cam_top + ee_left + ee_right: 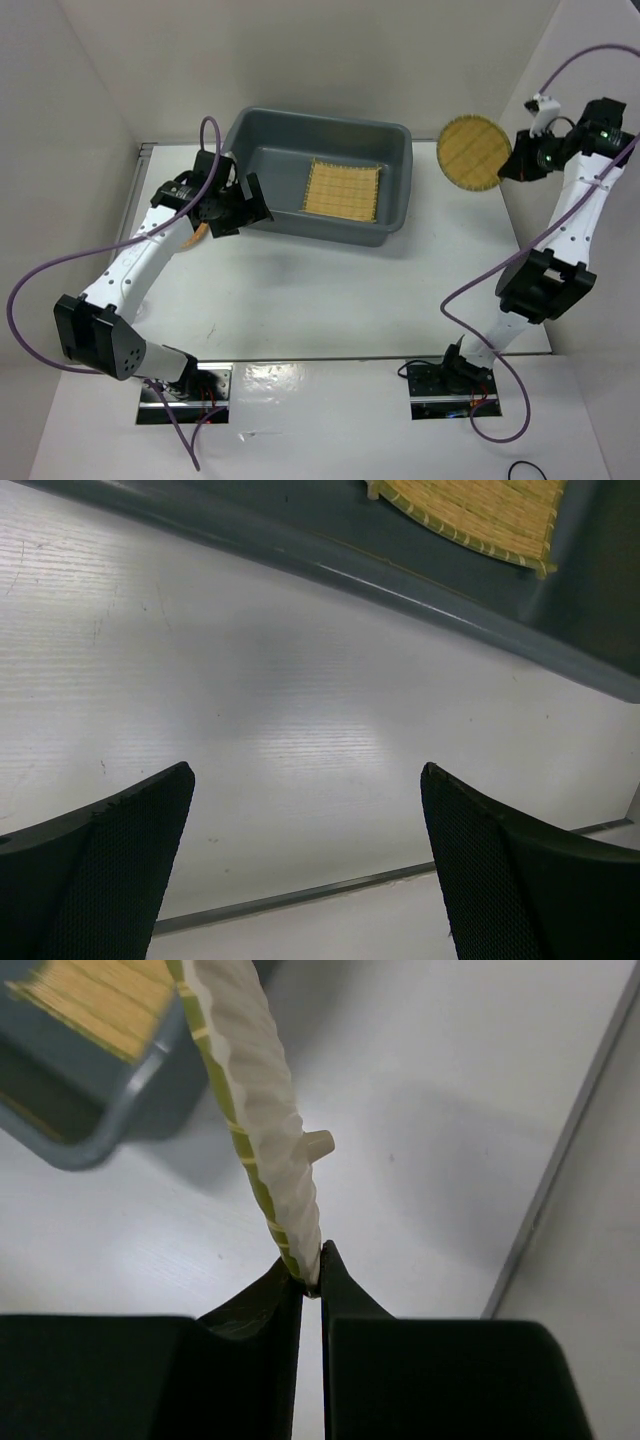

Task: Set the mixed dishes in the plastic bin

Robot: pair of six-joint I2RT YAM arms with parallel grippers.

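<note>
The dark grey plastic bin (395, 215) stands at the back middle of the table. The square tan woven plate (343, 190) lies flat inside it and shows in the left wrist view (480, 510). My right gripper (513, 165) is shut on the rim of the round tan woven plate (473, 152) and holds it in the air just right of the bin; in the right wrist view the plate (255, 1090) stands edge-on between the jaws. My left gripper (240, 208) is open and empty beside the bin's left wall (400, 585). The orange-brown plate's edge shows beside my left arm; the clear cups are out of view.
White walls close the table at the back, left and right. The table's right edge strip (560, 1150) runs close beside my right gripper. A bin corner (95, 1130) shows left of the held plate.
</note>
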